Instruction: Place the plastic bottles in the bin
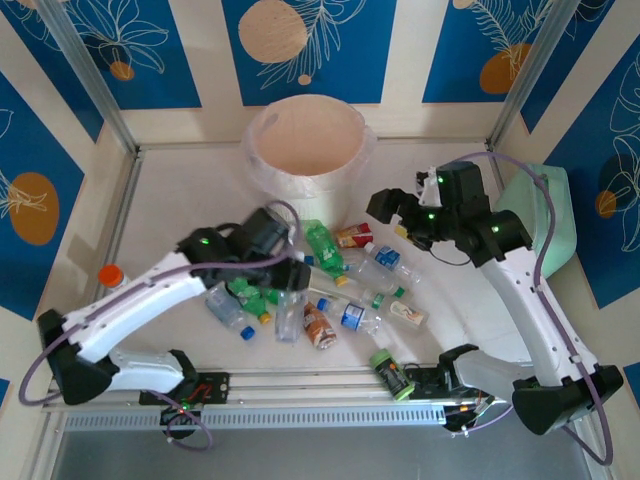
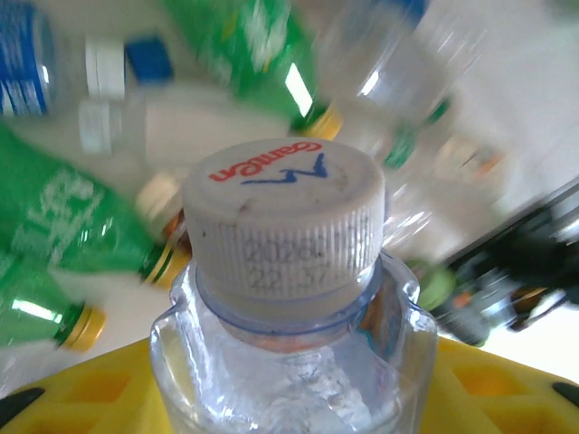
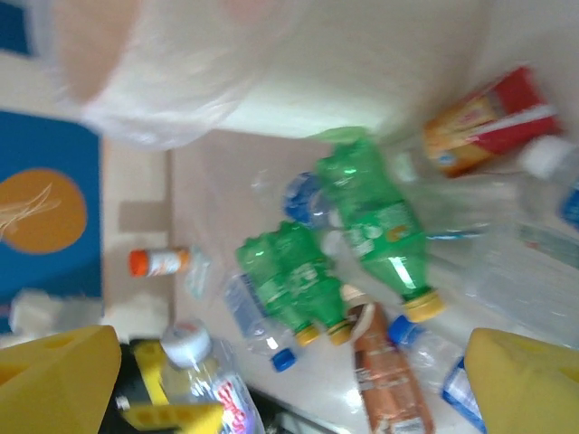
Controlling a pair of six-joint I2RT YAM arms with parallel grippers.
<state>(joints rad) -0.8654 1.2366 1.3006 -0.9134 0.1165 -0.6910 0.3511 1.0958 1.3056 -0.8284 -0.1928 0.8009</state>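
Note:
My left gripper (image 1: 289, 288) is shut on a clear bottle (image 2: 289, 362) with a white cap (image 2: 285, 221), its yellow fingers (image 2: 86, 393) on either side of the body. The same clear bottle (image 3: 204, 380) stands upright at the lower left of the right wrist view. Several more plastic bottles lie in a heap at mid-table, among them a green one (image 1: 325, 248), a brown one (image 1: 318, 325) and a blue-labelled clear one (image 1: 355, 316). The cream bin (image 1: 300, 182) with its bag liner stands behind them. My right gripper (image 1: 402, 212) hangs open over the heap's right side, nothing between its fingers (image 3: 63, 375).
An orange-capped bottle (image 1: 110, 275) lies apart at the far left, beside my left arm. A dark bottle with a green cap (image 1: 393, 373) rests by the front rail. A mint-green case (image 1: 548, 215) stands against the right wall. The bag-lined bin (image 3: 172, 81) shows at the right wrist view's top left.

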